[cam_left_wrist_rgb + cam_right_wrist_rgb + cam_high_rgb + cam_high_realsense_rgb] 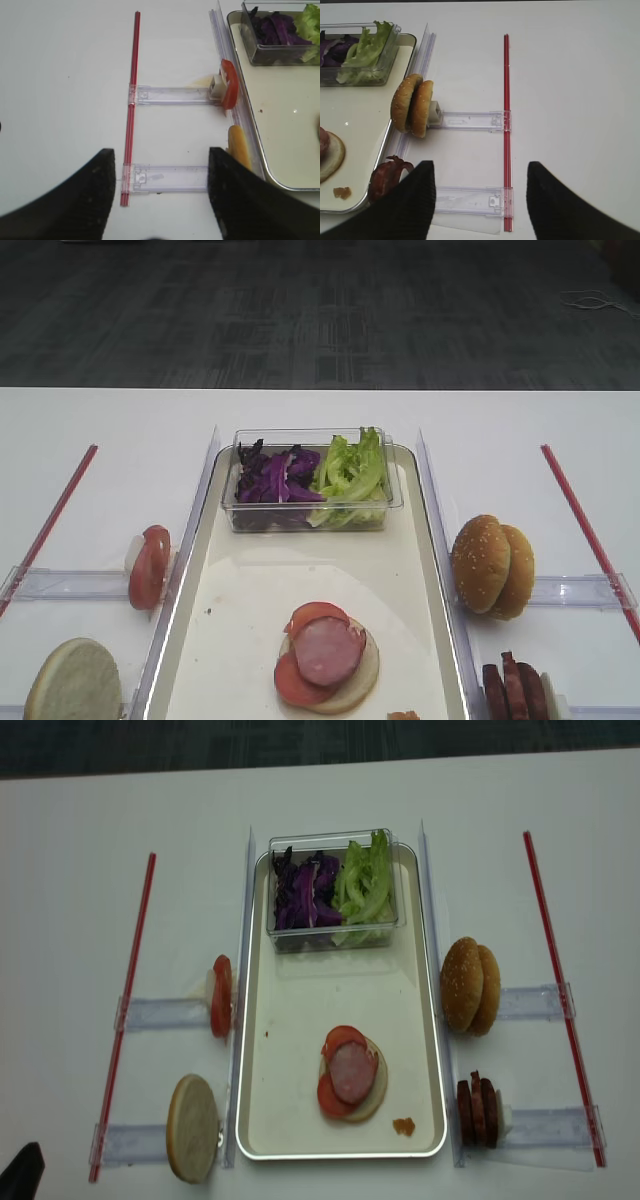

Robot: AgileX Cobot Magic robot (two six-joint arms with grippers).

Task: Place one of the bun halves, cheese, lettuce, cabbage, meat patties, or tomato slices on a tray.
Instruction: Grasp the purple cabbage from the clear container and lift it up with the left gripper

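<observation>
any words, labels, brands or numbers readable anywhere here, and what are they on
None: no readable text shows in any view.
The tray, the clear tub holding the cabbage and lettuce, the acrylic racks and the red strips all look unmarked.
The rack clips carry small moulded details, too small to tell whether they are lettering.

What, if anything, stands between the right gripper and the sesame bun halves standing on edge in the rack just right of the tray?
Nothing visible. In the right wrist view the right gripper is open, and only bare table and clear rack rails lie between it and the bun halves. The dark meat slices stand off to the side, by the tray.
</observation>
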